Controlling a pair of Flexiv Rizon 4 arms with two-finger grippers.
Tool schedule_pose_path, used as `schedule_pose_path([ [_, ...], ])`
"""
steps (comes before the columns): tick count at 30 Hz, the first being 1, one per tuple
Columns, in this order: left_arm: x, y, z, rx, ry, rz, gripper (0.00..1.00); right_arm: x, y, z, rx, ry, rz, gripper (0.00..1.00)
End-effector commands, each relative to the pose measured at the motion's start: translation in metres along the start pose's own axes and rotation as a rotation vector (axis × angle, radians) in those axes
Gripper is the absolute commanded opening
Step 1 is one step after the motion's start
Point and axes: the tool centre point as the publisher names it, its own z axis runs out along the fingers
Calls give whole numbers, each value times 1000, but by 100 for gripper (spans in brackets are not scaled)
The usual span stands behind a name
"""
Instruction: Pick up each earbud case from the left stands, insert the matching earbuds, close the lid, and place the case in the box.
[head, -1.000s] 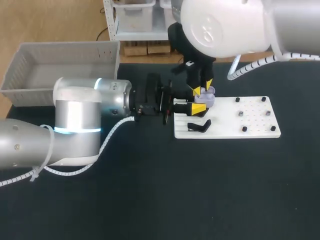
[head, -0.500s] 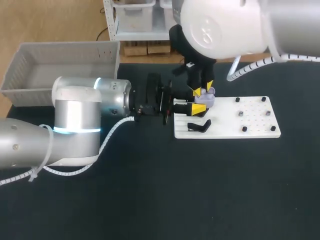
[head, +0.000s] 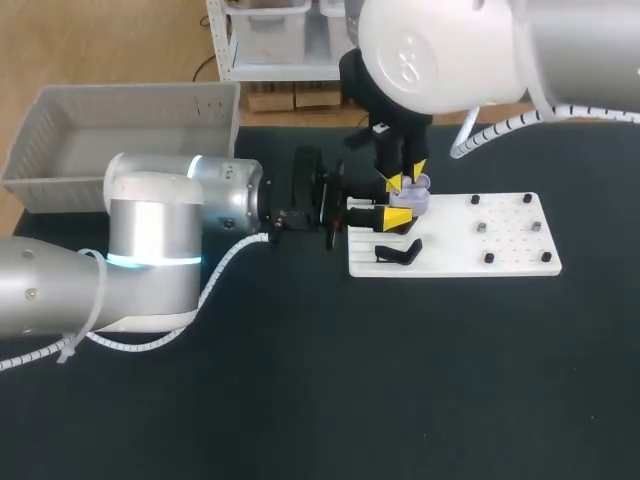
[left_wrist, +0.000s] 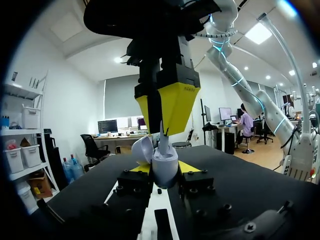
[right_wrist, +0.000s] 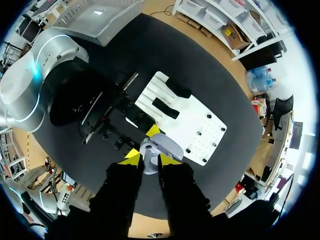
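Left arm reaches in from the left along the table (head: 300, 400). The left end effector (left_wrist: 165, 170) is closed on the lavender earbud case (head: 413, 201), one finger on each side of the body. The case is upright, held just over the far-left corner of the white board (head: 520, 262), with its lid (left_wrist: 142, 148) flipped open to one side. The right end effector (head: 405, 181) comes down from above, yellow tips right over the open case. A thin pale stem (left_wrist: 162, 134) sticks up from the case at those tips. The right end effector is gripping it. A black stand (head: 398, 253) lies on the board just beside the left end effector. The grey box (head: 60, 150) is at the far left corner of the table, well apart from the case.
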Motion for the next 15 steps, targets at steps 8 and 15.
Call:
schedule_pose_path([
  [8, 0, -2, 0, -5, 2, 1, 0, -4, -3, 2, -3, 9, -1, 0],
  [15, 0, -2, 0, -5, 2, 1, 0, -5, -2, 4, -1, 16, -4, 0],
])
